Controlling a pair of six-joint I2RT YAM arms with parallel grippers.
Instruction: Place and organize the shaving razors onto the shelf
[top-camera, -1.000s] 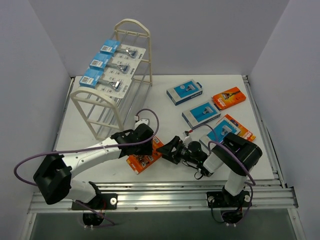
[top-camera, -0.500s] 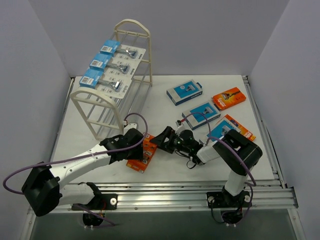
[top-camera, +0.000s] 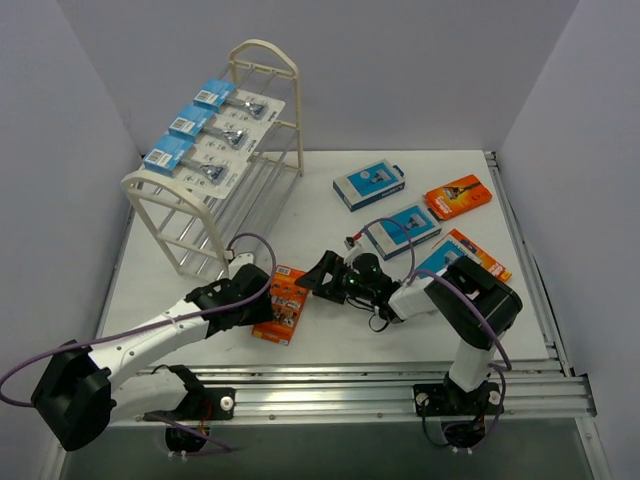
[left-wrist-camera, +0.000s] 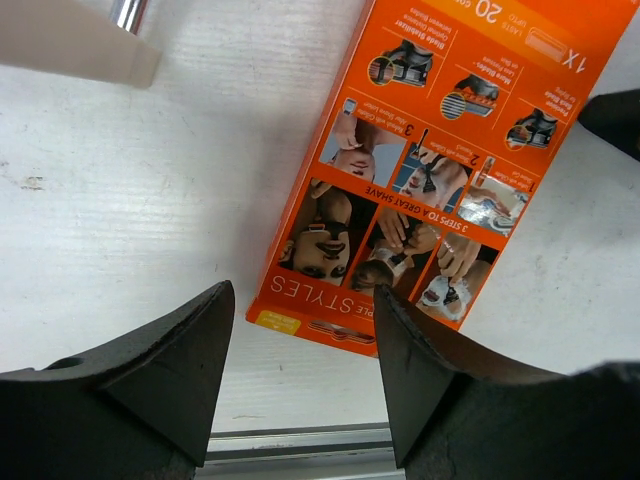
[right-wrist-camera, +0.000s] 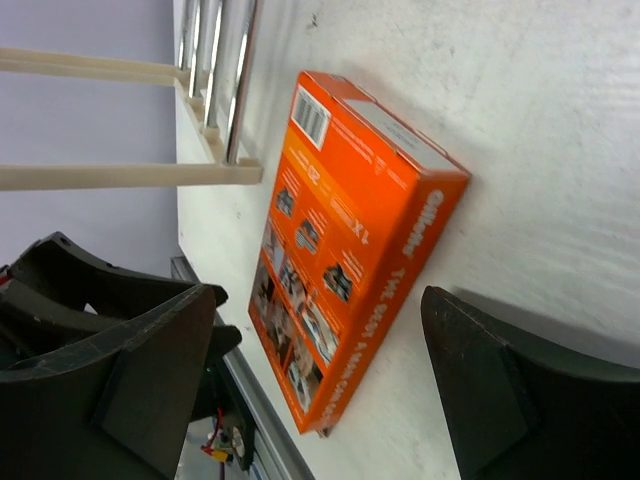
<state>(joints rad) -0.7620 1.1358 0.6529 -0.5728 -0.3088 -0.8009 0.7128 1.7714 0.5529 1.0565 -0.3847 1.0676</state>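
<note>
Orange cardboard razor box lay flat, printed back upward, on the white table, near its front edge and a little in front of the cream-white rod shelf. The left gripper hung low at the box's short end, jaws spread, nothing between them. The right gripper faced the box's long side from the right, jaws spread wider than the box and not touching it. Three white blister cards with blue headers lay in a row on the shelf's top tier. Three blue-and-white boxes and two more orange boxes lay scattered over the right half of the table.

The step in hand looked like picking up the nearest orange box. The next move would probably call for one gripper to close across the box's narrow sides, lift it, and carry it to a lower tier.

Room was tight: the metal front rail ran close by the box, the shelf's foot sat near the left fingers, and the two grippers were near each other. Open table lay toward the centre.
</note>
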